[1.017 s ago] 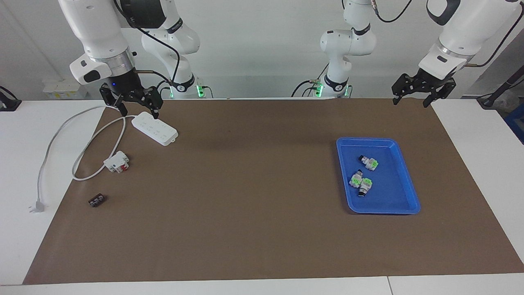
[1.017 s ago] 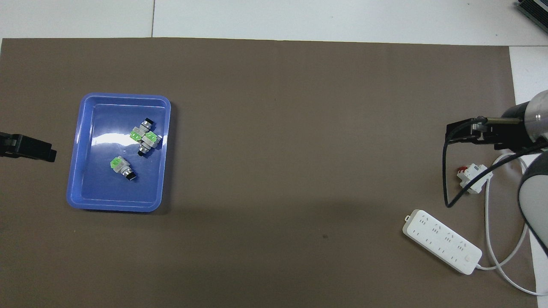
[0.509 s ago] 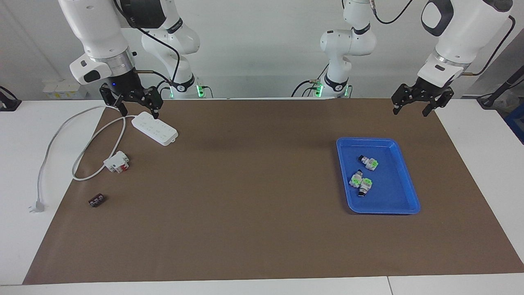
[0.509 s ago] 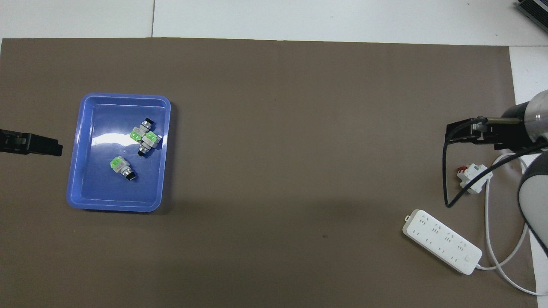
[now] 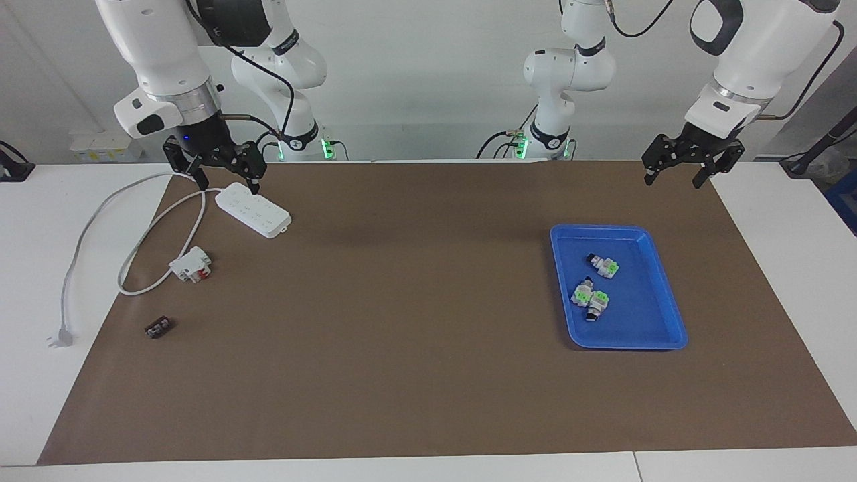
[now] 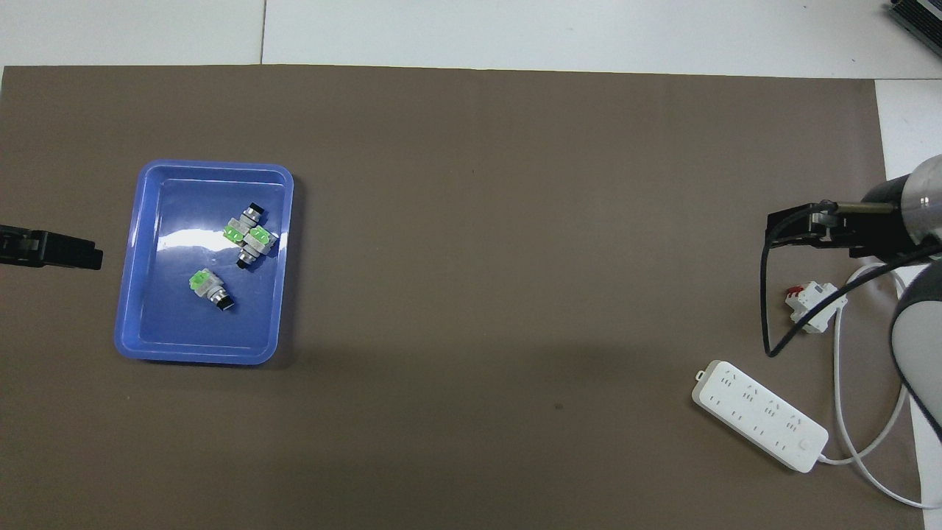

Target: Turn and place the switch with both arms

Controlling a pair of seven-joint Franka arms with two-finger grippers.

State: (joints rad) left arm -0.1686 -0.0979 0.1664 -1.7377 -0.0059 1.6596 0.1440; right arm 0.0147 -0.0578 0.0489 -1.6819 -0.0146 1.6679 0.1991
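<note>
Left gripper (image 5: 674,173) shifted slightly, open, over mat edge, tray (image 5: 663,321) apart.

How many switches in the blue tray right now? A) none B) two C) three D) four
C: three switches lie in the tray, two touching as a pair and one alone nearer the robots.
</note>
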